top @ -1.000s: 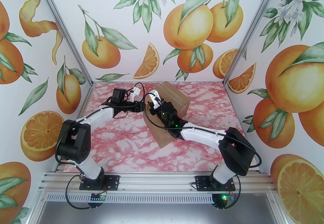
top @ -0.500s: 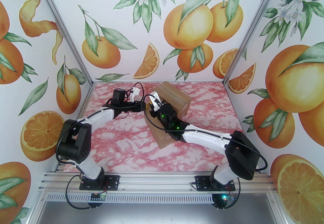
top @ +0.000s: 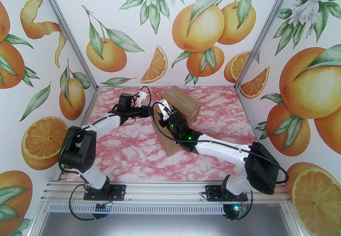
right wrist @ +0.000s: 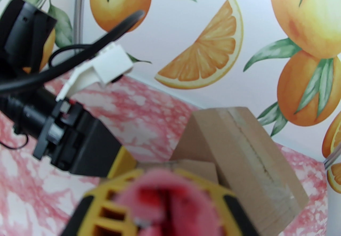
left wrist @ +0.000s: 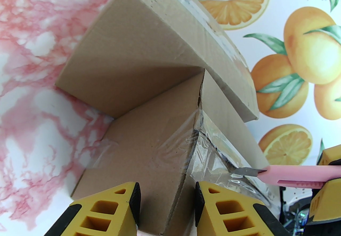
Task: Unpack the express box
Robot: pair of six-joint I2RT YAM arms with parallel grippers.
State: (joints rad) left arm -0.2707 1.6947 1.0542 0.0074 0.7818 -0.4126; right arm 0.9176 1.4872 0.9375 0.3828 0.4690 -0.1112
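While the right gripper (left wrist: 327, 173) is clamped on a pink utility knife (left wrist: 293, 173), the knife's blade (left wrist: 246, 171) sits tip-first in the clear tape (left wrist: 213, 155) on top of the express box (left wrist: 138, 136). The express box lies flat on the pink marble table (top: 138, 155), about mid-table and slightly right of centre, with its long side running toward the back wall. The tape there looks wrinkled and partly split along the seam. A second cardboard box (top: 183, 101) sits at the far end of the express box, touching it and tilted, its own taped seam facing up. The left gripper (left wrist: 166, 189) comes in from the left side at the express box's near top edge. Its yellow fingers (left wrist: 106, 208) stand moderately apart with the box edge between them; cannot tell whether the pads actually pinch the cardboard or just straddle it. In the top view the left gripper (top: 153, 112) and the right arm's wrist meet right over the same box, nearly touching. In the right wrist view the knife handle is a pink blur between the right gripper's (right wrist: 165, 203) yellow fingers, jaws narrow around it, with the second box (right wrist: 247, 155) ahead and the left arm's black wrist just to the left.
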